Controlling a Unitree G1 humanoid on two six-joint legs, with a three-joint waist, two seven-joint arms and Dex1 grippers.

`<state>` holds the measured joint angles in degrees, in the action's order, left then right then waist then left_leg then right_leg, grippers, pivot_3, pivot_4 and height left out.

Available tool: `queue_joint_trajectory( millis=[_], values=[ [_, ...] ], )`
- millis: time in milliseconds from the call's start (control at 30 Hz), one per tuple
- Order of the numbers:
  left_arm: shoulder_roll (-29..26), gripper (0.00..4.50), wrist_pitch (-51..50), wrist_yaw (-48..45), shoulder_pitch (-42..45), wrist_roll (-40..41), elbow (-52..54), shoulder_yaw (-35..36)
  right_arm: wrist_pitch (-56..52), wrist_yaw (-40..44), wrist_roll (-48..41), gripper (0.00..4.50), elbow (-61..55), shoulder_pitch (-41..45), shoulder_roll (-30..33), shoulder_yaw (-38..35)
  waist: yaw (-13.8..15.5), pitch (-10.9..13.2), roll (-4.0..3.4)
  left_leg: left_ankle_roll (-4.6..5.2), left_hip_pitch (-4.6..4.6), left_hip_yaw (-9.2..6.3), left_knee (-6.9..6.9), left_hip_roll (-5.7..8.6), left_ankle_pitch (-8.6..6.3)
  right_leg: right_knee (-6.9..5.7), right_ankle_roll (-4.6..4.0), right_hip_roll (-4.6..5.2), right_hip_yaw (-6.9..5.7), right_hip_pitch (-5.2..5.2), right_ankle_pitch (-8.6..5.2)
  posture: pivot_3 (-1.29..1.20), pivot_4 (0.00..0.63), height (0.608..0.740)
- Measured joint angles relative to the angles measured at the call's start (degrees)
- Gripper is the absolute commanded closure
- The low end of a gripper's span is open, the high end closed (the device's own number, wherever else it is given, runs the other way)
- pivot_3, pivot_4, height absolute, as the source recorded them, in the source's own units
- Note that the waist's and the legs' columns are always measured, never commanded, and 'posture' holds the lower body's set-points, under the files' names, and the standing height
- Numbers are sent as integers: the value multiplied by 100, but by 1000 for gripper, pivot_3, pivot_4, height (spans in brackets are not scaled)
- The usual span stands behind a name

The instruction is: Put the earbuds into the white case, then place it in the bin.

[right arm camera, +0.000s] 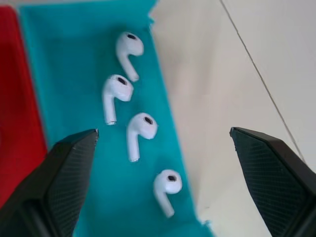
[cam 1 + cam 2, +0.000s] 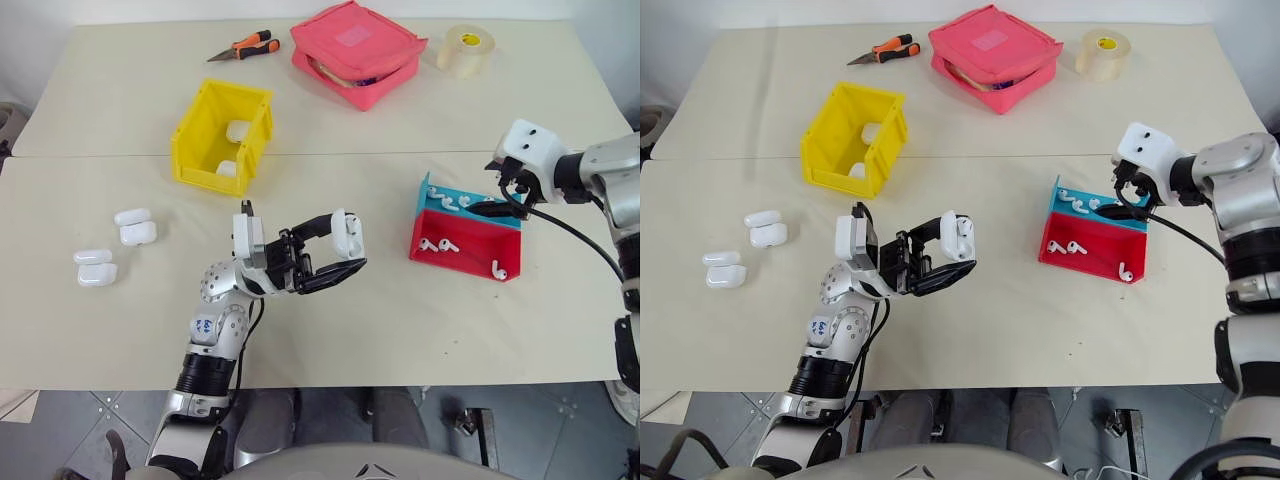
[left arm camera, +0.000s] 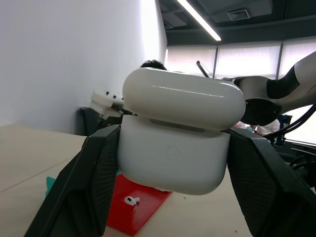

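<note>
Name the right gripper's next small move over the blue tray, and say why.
Probably lower the right gripper onto one earbud and close. Its jaws stand open above the blue tray with four earbuds lying loose, none gripped, while the left gripper holds the white case ready.

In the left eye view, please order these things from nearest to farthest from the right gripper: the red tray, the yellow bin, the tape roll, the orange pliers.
From the right gripper:
1. Red tray, just below it, beside the blue tray.
2. Tape roll, at the far edge of the table.
3. Yellow bin, across the table to the left.
4. Orange pliers, far left corner.
</note>
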<state>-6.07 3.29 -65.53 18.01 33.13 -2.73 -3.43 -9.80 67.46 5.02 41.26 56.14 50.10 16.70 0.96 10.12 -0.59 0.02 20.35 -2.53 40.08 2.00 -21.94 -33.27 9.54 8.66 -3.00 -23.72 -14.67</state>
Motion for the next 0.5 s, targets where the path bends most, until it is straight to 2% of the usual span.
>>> queue_joint_trajectory(
  millis=[200,500],
  values=[
    [41,1599,106,44,-2,-13,-31,7,595,460,279,25,777,258,-292,98,-32,0,0,0,0,-1,0,-1,0,0,0,0,-1,0,0,0,150,740],
    [11,1599,164,52,-40,-20,-31,14,493,1028,438,25,847,274,-329,98,-108,0,-1,-1,-1,-2,0,-3,0,-1,0,-1,-2,0,0,0,150,740]
  ],
)
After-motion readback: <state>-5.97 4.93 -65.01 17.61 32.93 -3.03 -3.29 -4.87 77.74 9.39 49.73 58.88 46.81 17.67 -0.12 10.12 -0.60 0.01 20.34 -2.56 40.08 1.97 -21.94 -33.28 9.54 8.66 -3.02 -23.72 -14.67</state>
